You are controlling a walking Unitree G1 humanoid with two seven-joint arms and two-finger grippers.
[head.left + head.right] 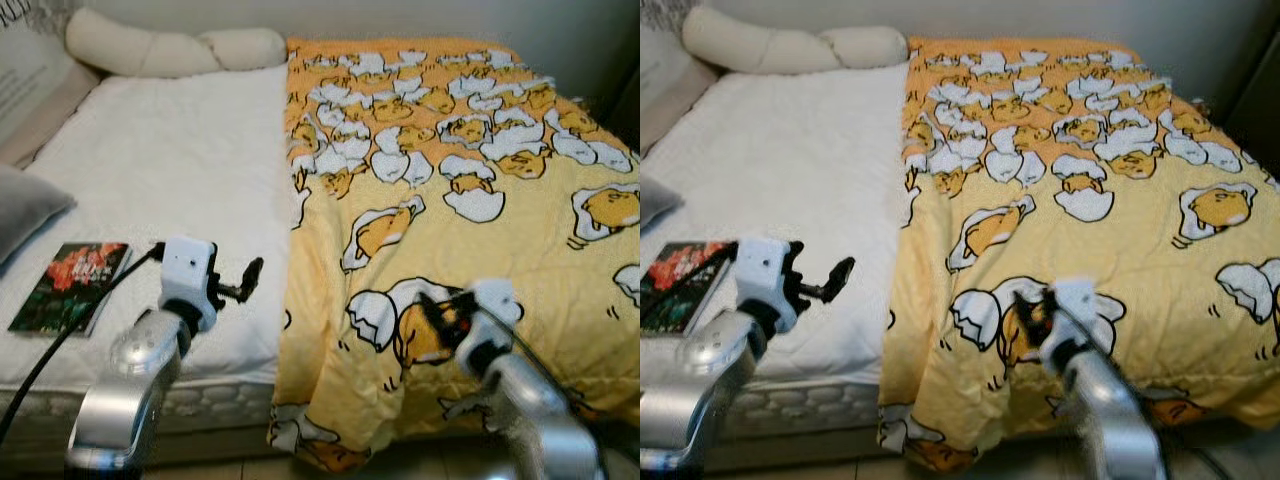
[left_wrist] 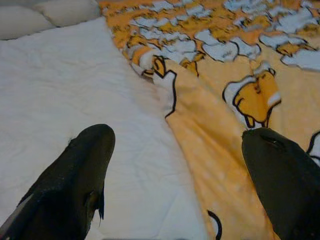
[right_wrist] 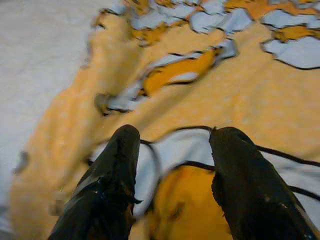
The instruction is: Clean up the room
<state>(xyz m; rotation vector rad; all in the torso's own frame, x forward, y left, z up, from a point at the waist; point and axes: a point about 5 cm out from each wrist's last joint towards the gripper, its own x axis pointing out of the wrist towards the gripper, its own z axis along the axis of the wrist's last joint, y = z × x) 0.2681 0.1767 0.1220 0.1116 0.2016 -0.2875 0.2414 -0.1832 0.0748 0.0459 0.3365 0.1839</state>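
A yellow blanket (image 1: 470, 230) printed with egg cartoons covers the right half of the bed and hangs over its front edge. The left half is bare white sheet (image 1: 170, 170). My left gripper (image 1: 246, 281) hovers open over the sheet close to the blanket's left edge (image 2: 172, 107), with nothing between its fingers. My right gripper (image 1: 437, 316) is low over the blanket near the front edge. Its fingers (image 3: 122, 150) stand apart above a white and orange egg print (image 3: 175, 165) and hold nothing.
A book with a red flower cover (image 1: 72, 285) lies on the sheet at the front left. A grey pillow (image 1: 25, 205) sits at the left edge, and a long cream bolster (image 1: 170, 50) lies along the head of the bed. A wall runs behind.
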